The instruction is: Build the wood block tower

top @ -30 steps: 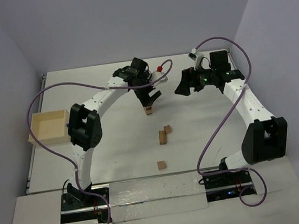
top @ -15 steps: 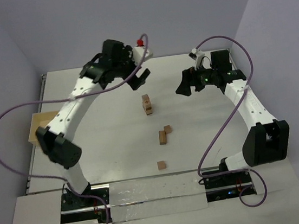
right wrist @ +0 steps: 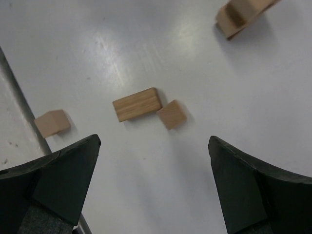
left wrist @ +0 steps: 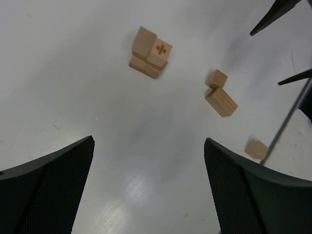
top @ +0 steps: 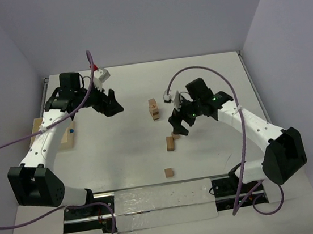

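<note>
As right gripper (right wrist: 154, 140) gapes, wood blocks (right wrist: 137, 104) below

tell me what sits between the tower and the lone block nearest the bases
Between tower and lone block: a long block beside a small cube, seen in the left wrist view.

In the top view the tray (top: 66, 141) at the left is largely hidden by the left arm (top: 47, 130), and the small cube (right wrist: 171, 114) beside the long block (right wrist: 137, 104) is mostly covered by the right end effector (top: 177, 127). In the right wrist view the tower (right wrist: 241, 17) is cut off by the top edge. In the left wrist view the near cube (left wrist: 254, 148) is blurred and close to the table edge.
</note>
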Robot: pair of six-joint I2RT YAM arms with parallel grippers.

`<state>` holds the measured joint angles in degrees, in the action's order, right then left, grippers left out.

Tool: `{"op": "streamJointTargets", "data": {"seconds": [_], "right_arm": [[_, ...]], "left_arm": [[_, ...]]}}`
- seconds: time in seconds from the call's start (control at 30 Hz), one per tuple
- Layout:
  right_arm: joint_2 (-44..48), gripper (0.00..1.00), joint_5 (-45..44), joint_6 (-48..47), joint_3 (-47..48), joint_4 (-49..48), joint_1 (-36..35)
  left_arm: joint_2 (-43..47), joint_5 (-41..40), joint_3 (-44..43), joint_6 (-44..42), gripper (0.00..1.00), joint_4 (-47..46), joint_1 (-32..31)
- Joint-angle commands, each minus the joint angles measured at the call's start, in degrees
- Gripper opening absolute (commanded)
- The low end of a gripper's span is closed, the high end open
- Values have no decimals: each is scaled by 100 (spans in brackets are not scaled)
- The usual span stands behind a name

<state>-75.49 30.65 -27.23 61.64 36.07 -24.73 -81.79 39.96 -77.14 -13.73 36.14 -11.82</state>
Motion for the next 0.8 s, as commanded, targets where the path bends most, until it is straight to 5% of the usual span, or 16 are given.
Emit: {"op": "streamJointTargets", "data": {"seconds": [0.0,0.77], "right_arm": [[-79,100,-438,-496,-338,-209,-467],[-1201,100,-139,-1237,-807,-1156,-1302]], "left_arm": [[478,524,388,316,99,-475,14],[220,619,538,-46,99,-274,0]]}}
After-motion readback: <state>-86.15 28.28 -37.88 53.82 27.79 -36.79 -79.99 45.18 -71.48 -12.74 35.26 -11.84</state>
